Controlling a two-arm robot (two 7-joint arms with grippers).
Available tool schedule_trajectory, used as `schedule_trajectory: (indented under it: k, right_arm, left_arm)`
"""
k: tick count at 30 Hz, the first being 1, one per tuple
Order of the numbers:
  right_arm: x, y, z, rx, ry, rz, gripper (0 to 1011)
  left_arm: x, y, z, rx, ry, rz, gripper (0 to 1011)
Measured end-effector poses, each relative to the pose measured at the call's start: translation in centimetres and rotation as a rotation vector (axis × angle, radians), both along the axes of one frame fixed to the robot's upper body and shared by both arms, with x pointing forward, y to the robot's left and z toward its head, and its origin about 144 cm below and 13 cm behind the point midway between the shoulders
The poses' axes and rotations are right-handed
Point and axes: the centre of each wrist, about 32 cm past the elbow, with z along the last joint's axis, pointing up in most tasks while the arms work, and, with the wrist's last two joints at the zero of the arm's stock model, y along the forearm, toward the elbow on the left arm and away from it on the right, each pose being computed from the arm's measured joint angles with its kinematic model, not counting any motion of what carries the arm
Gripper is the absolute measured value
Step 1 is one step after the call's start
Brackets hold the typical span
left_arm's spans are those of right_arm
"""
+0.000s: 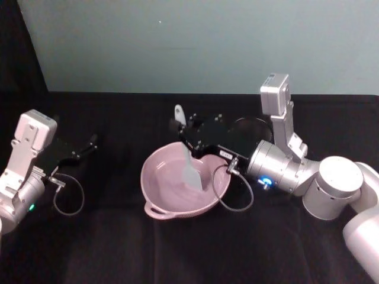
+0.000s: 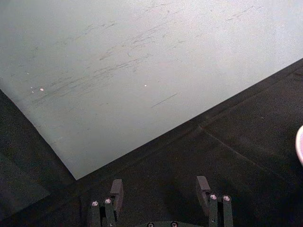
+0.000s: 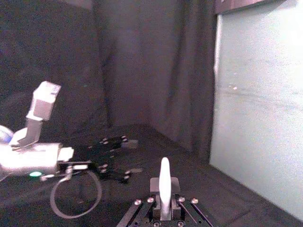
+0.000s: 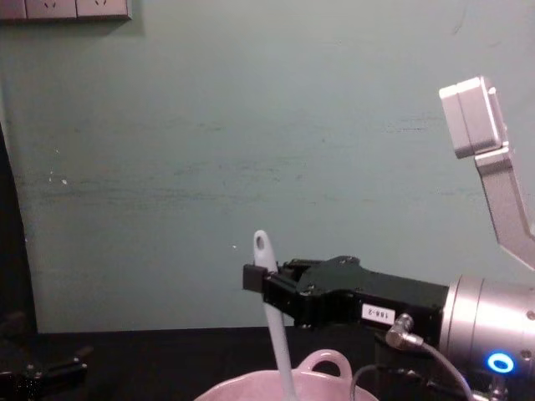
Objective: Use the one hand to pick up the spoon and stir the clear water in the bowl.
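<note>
The spoon [image 1: 192, 172] is clamped between the closed fingers of the right gripper [image 1: 182, 134], which grips the handle a little below the hole at its top end. In the chest view the right gripper [image 4: 255, 280] sits at centre frame with the spoon [image 4: 272, 327] standing nearly upright, leaning slightly, and its lower part dropping in front of the far rim of the bowl [image 4: 251, 389]. From the right wrist, the handle of the spoon [image 3: 164, 179] rises straight out of the right gripper [image 3: 164, 198]. In the head view the flat blade lies inside the bowl [image 1: 155, 160], at the centre of the frame, near the middle of the bowl; whether it is in water I cannot tell. A small loop handle [image 1: 159, 211] sticks out from the rim at the bowl's lower left. A white label [image 4: 378, 314] shows on the black gripper body, and a blue ring light [image 4: 500, 362] on the silver arm behind it. The bowl stands on a black cloth [image 1: 177, 251] before a pale green wall [image 1: 177, 41]. The left gripper [image 1: 89, 145] rests at the left of the head view, well away from the bowl, its fingers [image 2: 116, 189] spread apart.
</note>
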Motion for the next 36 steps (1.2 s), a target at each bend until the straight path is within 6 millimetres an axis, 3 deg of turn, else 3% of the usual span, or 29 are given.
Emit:
schedule_trajectory:
  k: [12, 22, 29, 36]
  right_arm:
    - [-0.1, 2.2, -0.3, 0.015, 0.015, 0.085, 121]
    - [1.5, 3.9, -0.3, 0.02, 0.002, 0.079, 121]
    - [2.6, 4.2, -0.8, 0.021, -0.005, 0.03, 121]
    - [2.6, 3.1, -1.0, 0.024, -0.036, -0.024, 121]
  left_arm:
    - [0.0, 0.0, 0.0, 0.0, 0.0, 0.0, 1011]
    - [0.0, 0.0, 0.0, 0.0, 0.0, 0.0, 1011]
    - [0.0, 0.0, 0.0, 0.0, 0.0, 0.0, 1011]
    - [0.0, 0.0, 0.0, 0.0, 0.0, 0.0, 1011]
